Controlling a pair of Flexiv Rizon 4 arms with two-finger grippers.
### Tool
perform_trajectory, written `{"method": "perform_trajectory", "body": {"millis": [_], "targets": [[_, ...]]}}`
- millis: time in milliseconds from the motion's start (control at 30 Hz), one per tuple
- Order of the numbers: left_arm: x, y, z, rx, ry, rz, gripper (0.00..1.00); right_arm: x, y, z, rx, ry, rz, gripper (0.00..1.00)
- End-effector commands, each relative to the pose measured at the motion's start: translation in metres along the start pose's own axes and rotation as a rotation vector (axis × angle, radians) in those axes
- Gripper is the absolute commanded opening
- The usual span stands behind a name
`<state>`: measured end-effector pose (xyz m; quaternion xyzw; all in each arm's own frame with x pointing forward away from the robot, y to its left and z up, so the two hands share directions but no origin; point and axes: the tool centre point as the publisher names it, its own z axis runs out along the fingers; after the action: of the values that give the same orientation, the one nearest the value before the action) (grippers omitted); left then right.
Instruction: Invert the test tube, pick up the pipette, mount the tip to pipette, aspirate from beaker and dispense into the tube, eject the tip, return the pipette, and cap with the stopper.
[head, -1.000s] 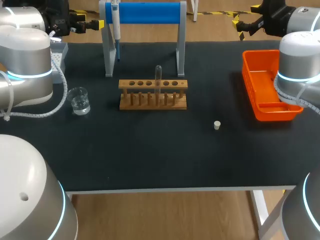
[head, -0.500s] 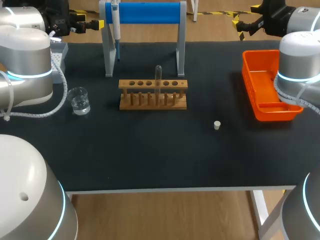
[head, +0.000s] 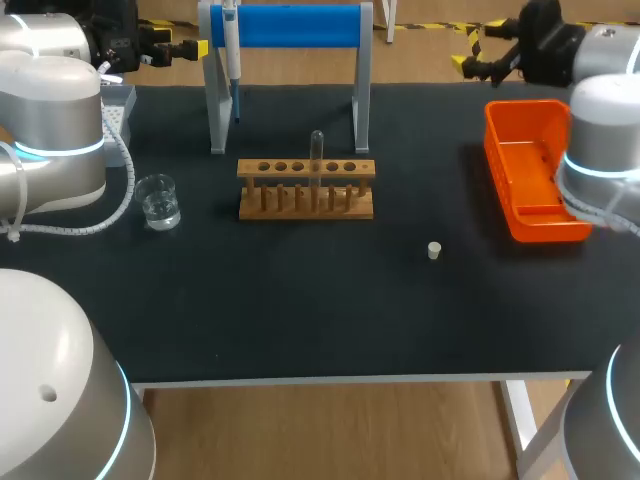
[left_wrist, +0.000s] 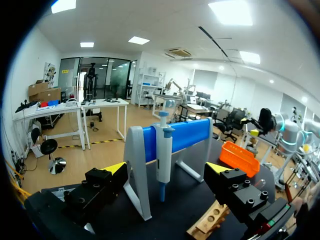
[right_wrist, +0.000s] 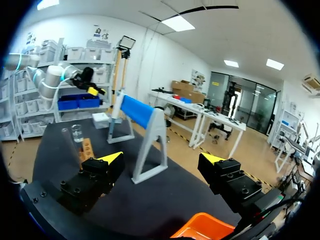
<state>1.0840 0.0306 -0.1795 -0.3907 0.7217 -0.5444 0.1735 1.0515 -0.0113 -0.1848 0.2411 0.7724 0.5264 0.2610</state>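
- While our left gripper (left_wrist: 166, 168) hangs with its fingers spread wide and nothing between them, the pipette (left_wrist: 163, 150) hangs straight ahead of it on the blue stand (left_wrist: 185, 136).
- From the head view we see the pipette's upper end cut off, but we can make out that it hangs upright on the stand.
- Our right gripper (right_wrist: 160, 158) is also spread and empty. Just under it, only a rim of the orange tray (right_wrist: 200, 227) shows.
- We take the wooden rack (head: 305, 190) as the centre of the clock face, and the test tube (head: 317, 150) stands upright in one of its middle holes.
- We cannot tell which end of the clear tube is up.
- At 12 o'clock from the rack stands the blue stand.
- At 9 o'clock, apart from the rack, sits the beaker (head: 158, 200). It looks to hold clear liquid, though we cannot judge the level.
- At 4 o'clock, well apart, the small white stopper (head: 434, 250) sits alone on the black table (head: 300, 310).
- At 3 o'clock lies the orange tray, its far side hidden by our right arm (head: 600, 150).
- At 10 o'clock, a pale box (head: 117, 104) is mostly hidden behind our left arm (head: 50, 130), and we cannot make out what is in it.
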Motion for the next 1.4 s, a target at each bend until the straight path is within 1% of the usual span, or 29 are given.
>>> {"method": "perform_trajectory", "body": {"millis": [33, 133, 300, 400, 467, 533, 633, 800, 900, 1000, 1033, 1400], "targets": [[0.0, 0.001, 0.001, 0.005, -0.002, 0.0, 1.0, 0.031, -0.007, -0.041, -0.078, 0.041, -0.01, 1.0], [0.0, 0.001, 0.001, 0.005, -0.002, 0.0, 1.0, 0.057, -0.009, -0.047, -0.107, 0.094, -0.028, 1.0], [0.0, 0.001, 0.001, 0.005, -0.002, 0.0, 1.0, 0.1, -0.017, -0.051, -0.152, 0.175, -0.019, 1.0], [0.0, 0.001, 0.001, 0.005, -0.002, 0.0, 1.0, 0.124, -0.027, -0.05, -0.13, 0.21, -0.02, 1.0], [0.0, 0.001, 0.001, 0.005, -0.002, 0.0, 1.0, 0.138, -0.034, -0.052, -0.138, 0.226, 0.012, 1.0], [0.0, 0.001, 0.001, 0.005, -0.002, 0.0, 1.0, 0.151, -0.042, -0.052, -0.127, 0.239, -0.007, 1.0], [0.0, 0.001, 0.001, 0.005, -0.002, 0.0, 1.0, 0.172, -0.051, -0.054, -0.121, 0.283, -0.018, 1.0], [0.0, 0.001, 0.001, 0.005, -0.002, 0.0, 1.0, 0.199, -0.066, -0.05, -0.106, 0.333, 0.009, 1.0], [0.0, 0.001, 0.001, 0.005, -0.002, 0.0, 1.0, 0.209, -0.072, -0.044, -0.084, 0.358, 0.004, 1.0], [0.0, 0.001, 0.001, 0.005, -0.002, 0.0, 1.0, 0.213, -0.074, -0.043, -0.079, 0.371, -0.018, 1.0], [0.0, 0.001, 0.001, 0.005, -0.002, 0.0, 1.0, 0.214, -0.075, -0.043, -0.074, 0.368, -0.041, 1.0], [0.0, 0.001, 0.001, 0.005, -0.002, 0.0, 1.0, 0.214, -0.075, -0.043, -0.074, 0.368, -0.041, 1.0]]}}
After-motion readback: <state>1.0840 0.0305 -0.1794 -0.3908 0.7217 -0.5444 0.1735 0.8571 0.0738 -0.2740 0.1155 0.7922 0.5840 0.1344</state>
